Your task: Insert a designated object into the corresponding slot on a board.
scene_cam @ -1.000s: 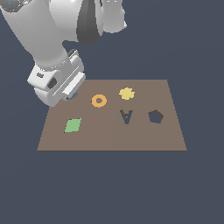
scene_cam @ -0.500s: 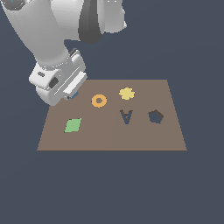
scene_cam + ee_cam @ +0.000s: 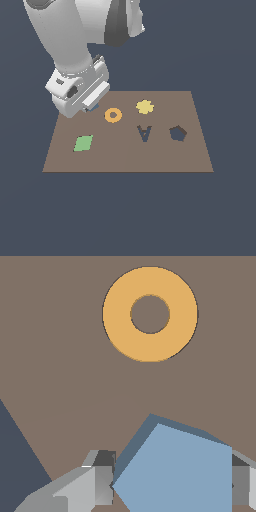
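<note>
Matte brown board [image 3: 125, 155] underlies the grey pincer [image 3: 170, 488], closed on a flat-faced light-blue pentagon block [image 3: 175, 471].

Ring [image 3: 113, 115] on board [image 3: 125, 157], pentagon slot [image 3: 177, 133] toward exterior view's right (A-shaped cutout [image 3: 144, 133] between)

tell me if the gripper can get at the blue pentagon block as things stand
Probably yes: in the wrist view the gripper already has a finger on either side of the light-blue pentagon block, with nothing between them.
</note>
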Robot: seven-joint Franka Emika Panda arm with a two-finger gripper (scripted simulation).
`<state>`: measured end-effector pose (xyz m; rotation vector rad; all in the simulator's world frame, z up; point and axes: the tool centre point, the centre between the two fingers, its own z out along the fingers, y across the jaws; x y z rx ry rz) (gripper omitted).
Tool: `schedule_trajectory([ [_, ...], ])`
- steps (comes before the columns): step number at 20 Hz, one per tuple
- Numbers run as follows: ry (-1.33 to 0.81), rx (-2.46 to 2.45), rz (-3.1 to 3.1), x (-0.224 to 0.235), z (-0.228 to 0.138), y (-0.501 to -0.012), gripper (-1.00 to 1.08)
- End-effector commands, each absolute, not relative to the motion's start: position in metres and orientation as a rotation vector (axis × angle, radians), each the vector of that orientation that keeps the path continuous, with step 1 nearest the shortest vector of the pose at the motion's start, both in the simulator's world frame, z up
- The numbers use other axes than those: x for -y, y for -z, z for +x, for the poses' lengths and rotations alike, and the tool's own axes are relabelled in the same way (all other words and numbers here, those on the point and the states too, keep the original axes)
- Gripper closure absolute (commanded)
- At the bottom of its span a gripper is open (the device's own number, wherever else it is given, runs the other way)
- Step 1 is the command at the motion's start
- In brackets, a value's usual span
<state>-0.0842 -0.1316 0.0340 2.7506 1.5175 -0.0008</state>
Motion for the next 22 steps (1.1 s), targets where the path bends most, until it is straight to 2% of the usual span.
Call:
schedule_trajectory([
  [1, 0.0, -1.468, 2.777, 0.119, -0.086, -0.034, 1.08],
  [12, 0.0, -1.149, 2.923, 0.041, -0.086, -0.036, 1.08],
  [22, 0.0, -0.791, 3.038, -0.042, -0.065, -0.038, 1.08],
])
